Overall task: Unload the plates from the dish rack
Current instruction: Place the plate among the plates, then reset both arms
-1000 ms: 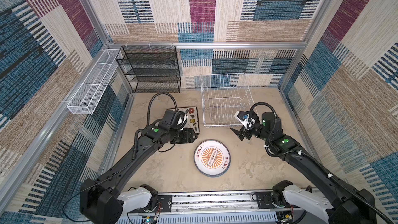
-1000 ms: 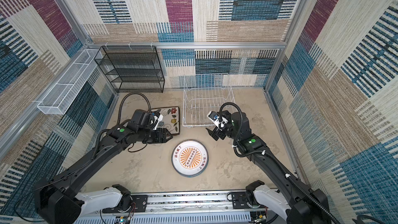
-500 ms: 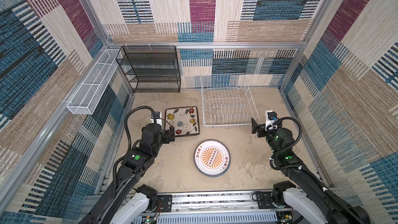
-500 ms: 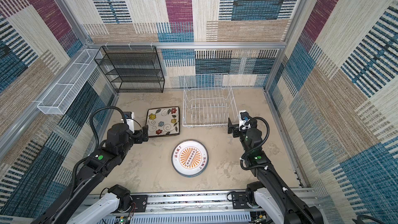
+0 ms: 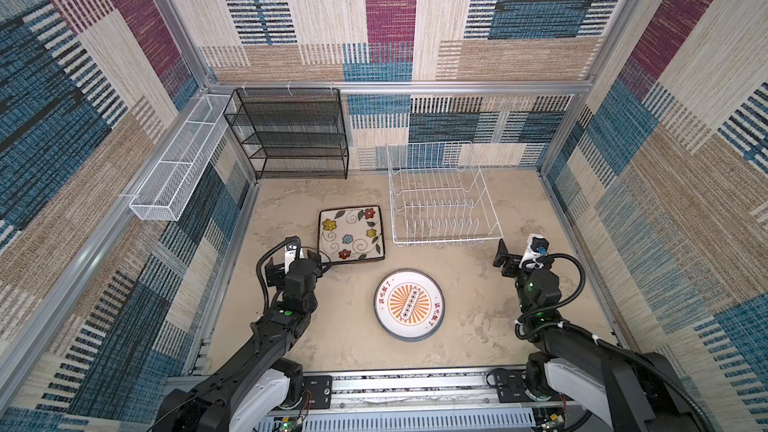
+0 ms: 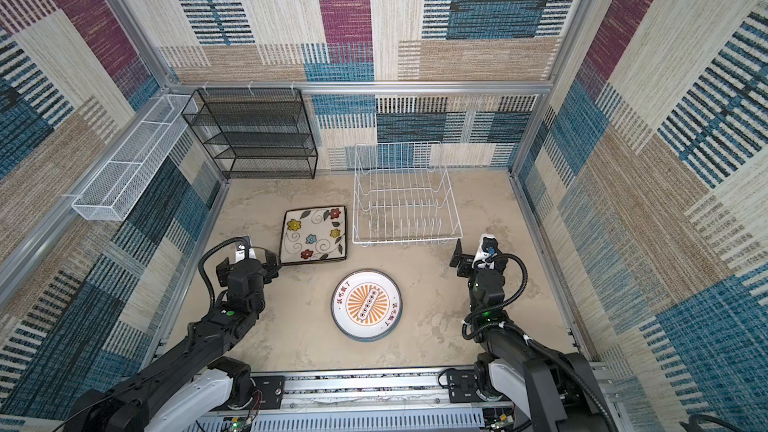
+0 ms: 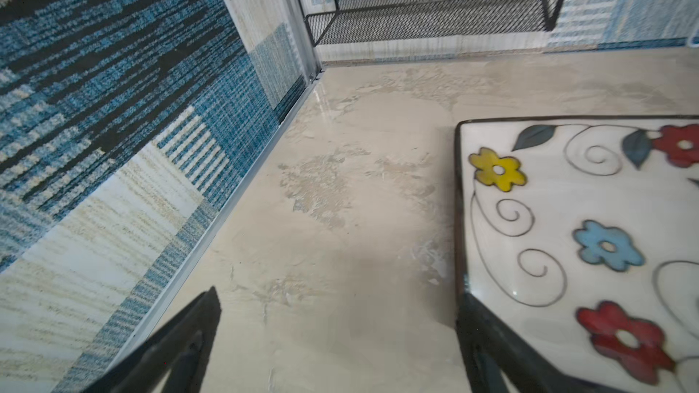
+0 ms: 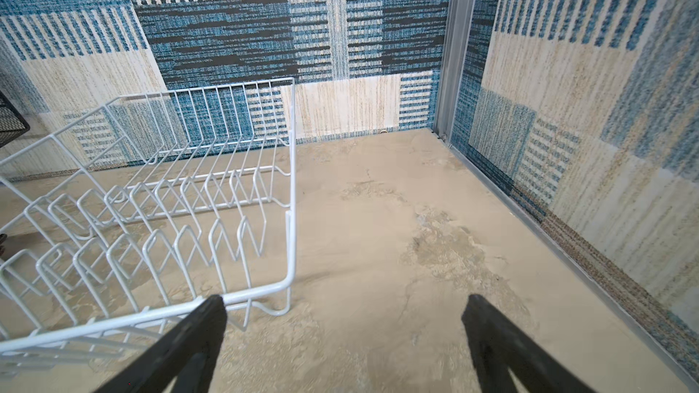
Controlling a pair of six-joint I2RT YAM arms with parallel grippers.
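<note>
Woven patchwork panels in blue, beige and plum wall your cell, above a mottled, matte beige tabletop. At your far left, one long white mesh basket hangs on the wall, with one black mesh shelf unit beside it. Your left gripper is spread wide and grasps nothing. One finger sits just beside the near corner of the one square plate; you cannot tell if they touch. That plate lies flat, face up: glossy cream, dark-edged, with red, yellow and blue flowers and thin black swirls. One round plate, white with an orange sunburst and a dark rim, lies flat nearer the arms' bases. Further right stands one white wire dish rack with rows of upright tines, and both plates lie outside it. Your right gripper is released, beside the rack's near corner.
</note>
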